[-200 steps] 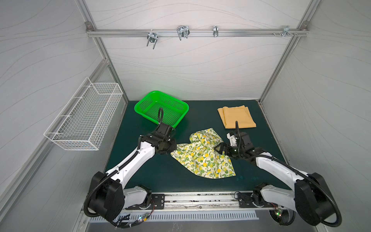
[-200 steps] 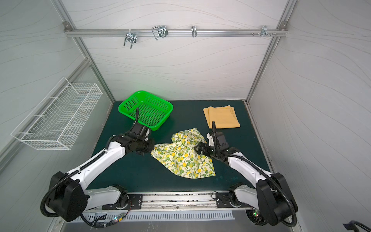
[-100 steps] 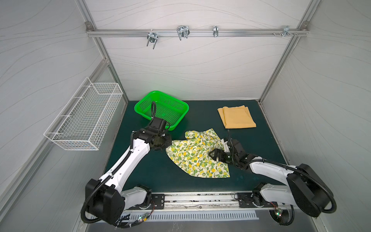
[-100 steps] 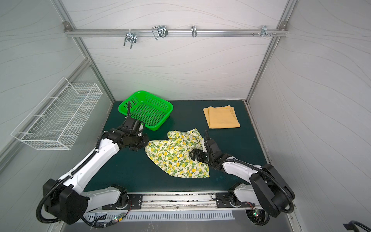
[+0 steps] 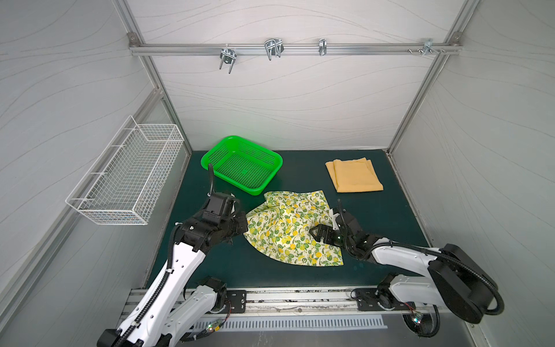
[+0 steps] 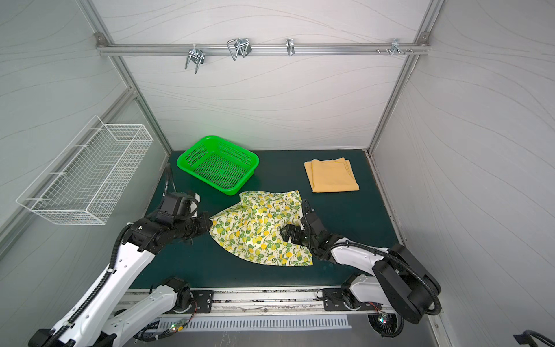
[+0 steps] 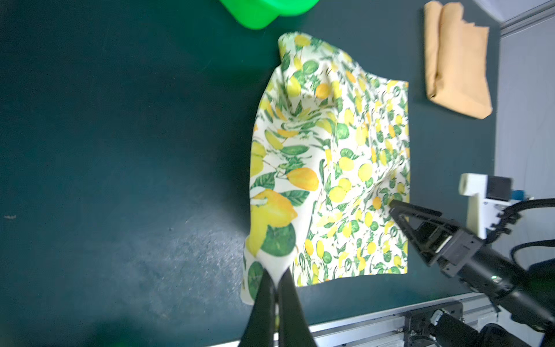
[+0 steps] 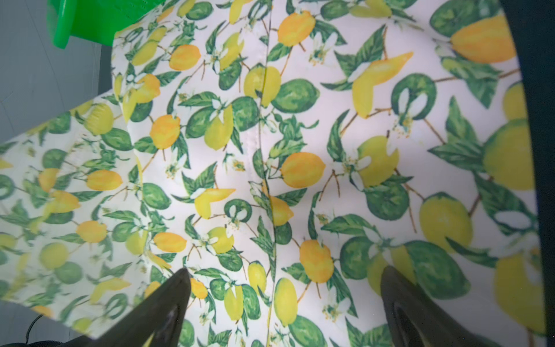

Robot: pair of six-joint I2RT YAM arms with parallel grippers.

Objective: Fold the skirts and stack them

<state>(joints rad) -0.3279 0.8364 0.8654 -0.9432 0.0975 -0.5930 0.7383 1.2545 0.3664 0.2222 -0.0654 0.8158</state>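
Note:
The cream lemon-print skirt (image 5: 288,228) (image 6: 255,231) lies spread and rumpled on the green mat, in the middle. My left gripper (image 5: 244,225) (image 6: 209,223) (image 7: 276,273) is shut on its left corner, which lifts into a small peak between the fingers. My right gripper (image 5: 315,233) (image 6: 285,233) (image 8: 285,278) hangs open just over the skirt's right part (image 8: 270,150), with nothing between its fingers. The mustard-orange skirt (image 5: 354,175) (image 6: 332,175) (image 7: 459,66) lies folded at the back right, apart from both grippers.
A green perforated basket (image 5: 210,156) (image 6: 186,156) stands at the back left, close to the lemon skirt's far edge. A white wire basket (image 5: 129,177) hangs on the left wall. Metal hooks (image 5: 271,49) hang from the rail above.
My left gripper has pulled the skirt's corner up and slightly left, shifting the cloth left. My right gripper has moved down closer to the cloth.

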